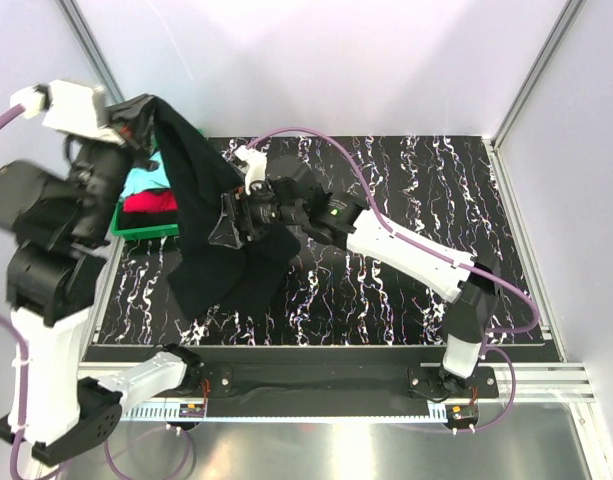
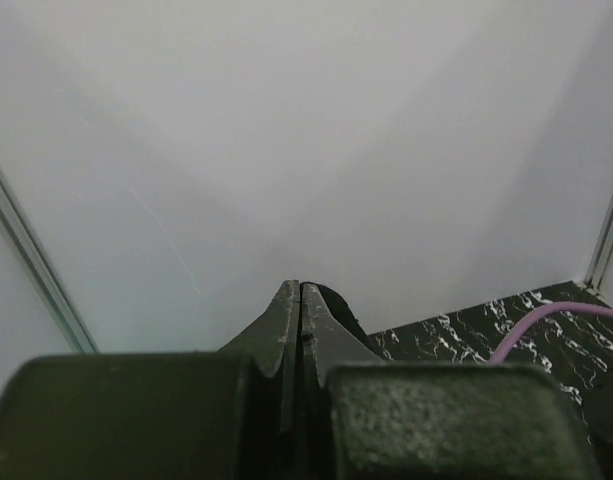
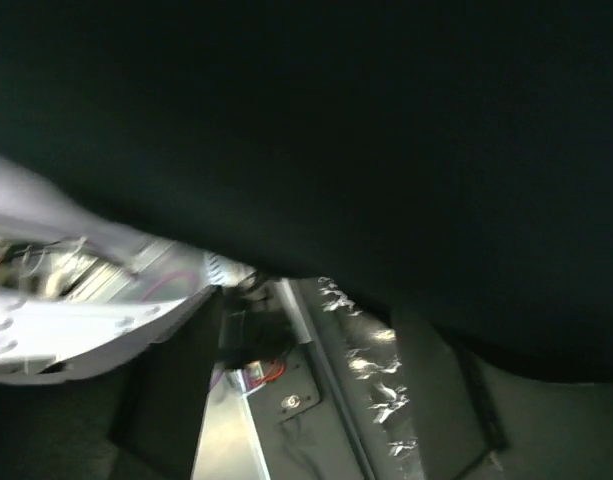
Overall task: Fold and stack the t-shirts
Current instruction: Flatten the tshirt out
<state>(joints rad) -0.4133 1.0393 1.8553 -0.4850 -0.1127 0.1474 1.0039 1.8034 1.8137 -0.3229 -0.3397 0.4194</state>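
Near, left of middle on the table: lower end of the black tee, bunched and resting on the top. Rest of the cloth rising from there, up and toward the far left, as one long hanging drape.

Just beyond the bunched end, at mid-drape: right gripper, extended from the right, up against the cloth's right side. Black fingers against black cloth in the top view. From the right wrist, little but dark cloth filling the upper part, with a strip of table edge below. Open wide, not yet gripping any cloth.

Farther, at the table's left edge: green crate, partly hidden behind the drape. Inside, red tee nearer, aqua tee beyond, touching.

Farthest and highest, above the crate: left gripper, clenched tight on the top of the black tee. Fingers flat together in the left wrist view, with a dark fold of cloth showing at the tips. Behind, plain white wall.
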